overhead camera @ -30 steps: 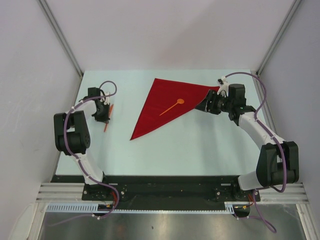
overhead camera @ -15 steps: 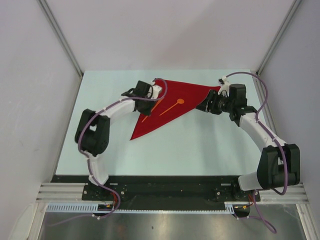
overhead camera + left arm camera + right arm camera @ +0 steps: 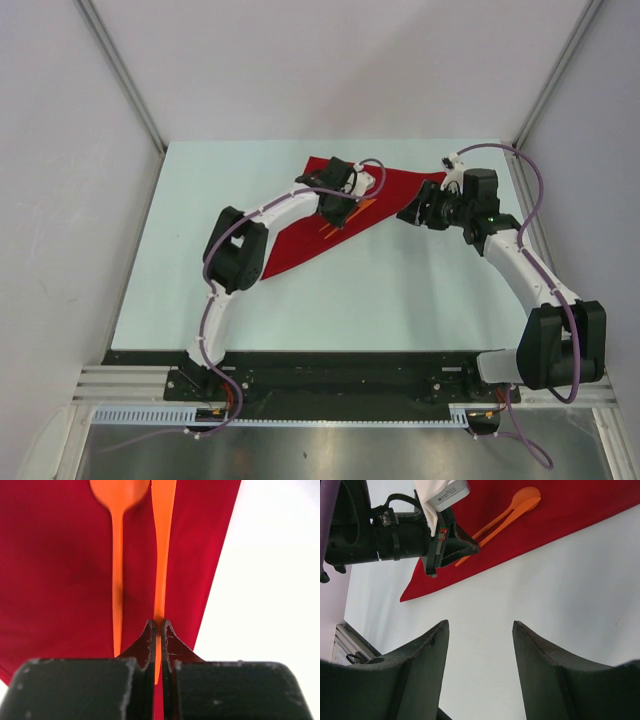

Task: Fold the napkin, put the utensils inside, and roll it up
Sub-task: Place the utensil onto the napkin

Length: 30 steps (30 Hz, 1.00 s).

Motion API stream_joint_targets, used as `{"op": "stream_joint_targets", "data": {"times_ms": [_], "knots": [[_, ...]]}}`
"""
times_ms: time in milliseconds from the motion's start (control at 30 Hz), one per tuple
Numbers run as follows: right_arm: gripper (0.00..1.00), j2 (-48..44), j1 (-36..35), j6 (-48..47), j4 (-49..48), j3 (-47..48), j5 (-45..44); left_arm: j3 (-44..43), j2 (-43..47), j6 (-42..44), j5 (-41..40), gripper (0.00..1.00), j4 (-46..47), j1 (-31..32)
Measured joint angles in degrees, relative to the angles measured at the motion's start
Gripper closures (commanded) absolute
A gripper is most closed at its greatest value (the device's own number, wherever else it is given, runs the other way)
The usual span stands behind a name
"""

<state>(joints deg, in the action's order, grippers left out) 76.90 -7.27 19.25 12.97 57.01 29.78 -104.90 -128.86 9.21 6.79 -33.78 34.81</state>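
A triangular red napkin lies on the pale table. The left end effector, reaching across it, is clamped on a flat orange utensil just beside a spoon on the cloth. The right end effector hovers open near the napkin's right corner.

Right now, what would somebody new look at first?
Probably the bright red napkin, lying as a triangle at the far middle of the pale table. Above it, the left gripper is shut on a thin orange utensil, right beside an orange spoon lying on the cloth. The right gripper hangs open and empty by the napkin's right corner.
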Motion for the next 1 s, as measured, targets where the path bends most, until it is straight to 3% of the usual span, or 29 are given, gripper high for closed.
{"op": "stream_joint_targets", "data": {"times_ms": [433,833,867,1000], "knots": [[0.41,-0.33,0.39,-0.11,0.57,-0.68,-0.48,-10.08,-7.32,3.37,-0.96,1.0,-5.92,0.37],[0.41,-0.33,0.5,-0.09,0.61,-0.98,-0.61,-12.33,-8.5,6.21,-2.1,0.99,-9.38,0.76],[0.41,-0.33,0.5,-0.09,0.61,-0.98,-0.66,-12.35,-8.63,6.36,-2.1,0.96,-9.55,0.81],[0.41,-0.17,0.79,0.13,0.52,-1.01,-1.33,-12.76,-8.76,6.8,-2.19,0.57,-10.1,0.98]]}}
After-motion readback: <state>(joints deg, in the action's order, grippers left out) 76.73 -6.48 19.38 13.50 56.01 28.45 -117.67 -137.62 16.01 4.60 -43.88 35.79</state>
